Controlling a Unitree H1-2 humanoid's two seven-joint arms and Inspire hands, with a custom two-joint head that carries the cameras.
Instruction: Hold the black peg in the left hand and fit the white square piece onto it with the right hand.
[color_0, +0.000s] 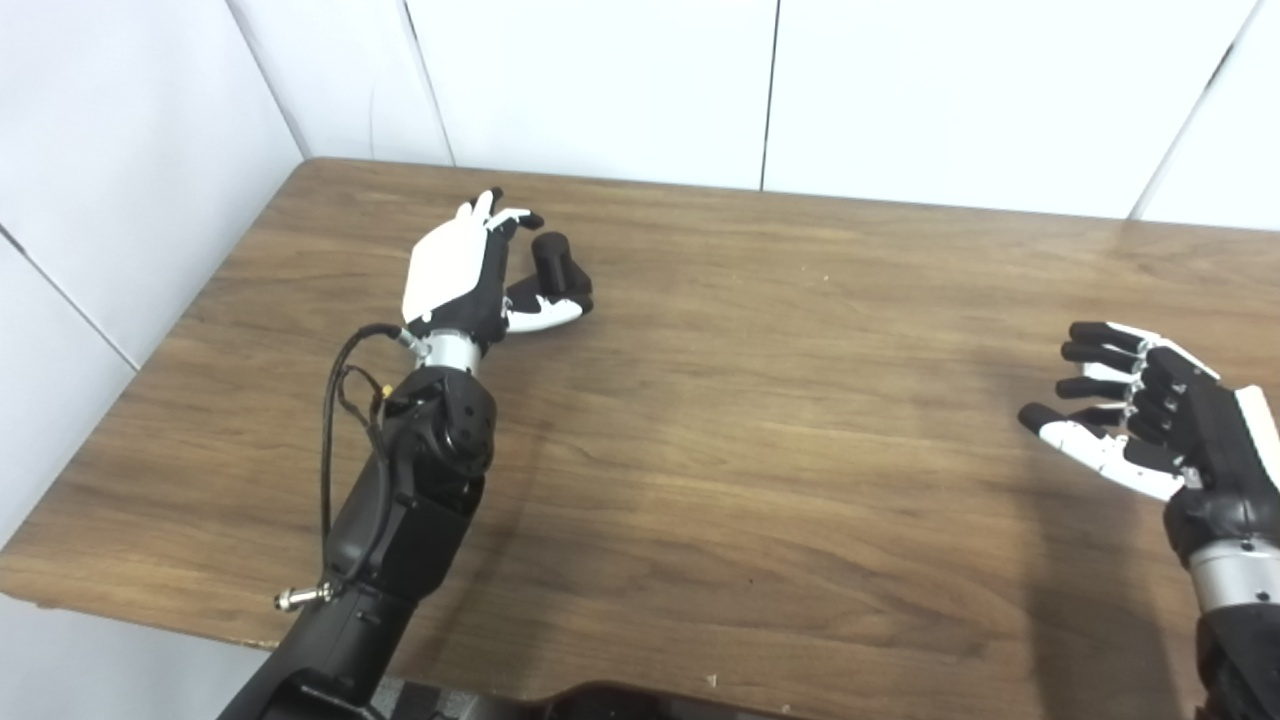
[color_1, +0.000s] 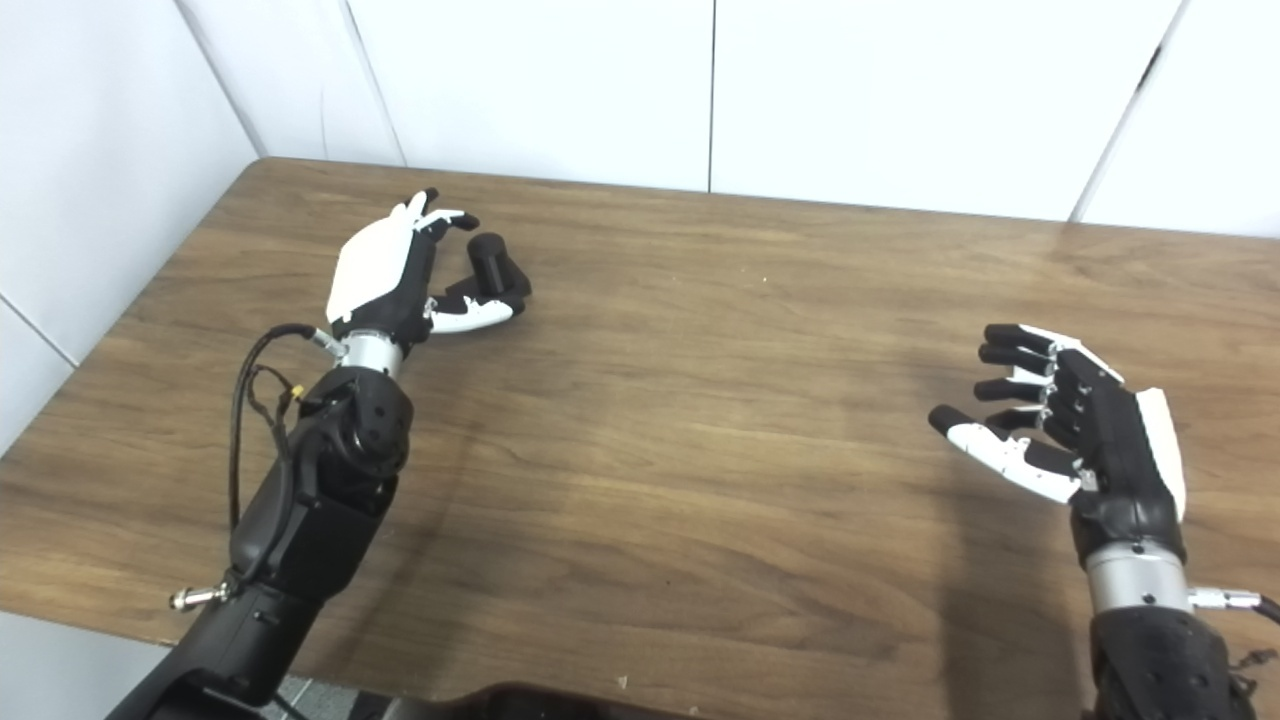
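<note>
Left eye view
Left hand (color_0: 460, 275): open, fingers curled loosely beside the black peg (color_0: 560, 270), not gripping.
Black peg: lay on the table (color_0: 760, 450), far left.

Right eye view
Right hand (color_1: 1075, 420): open, empty, well apart from the peg.

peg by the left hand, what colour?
Black peg, clearest in the left eye view.
</note>
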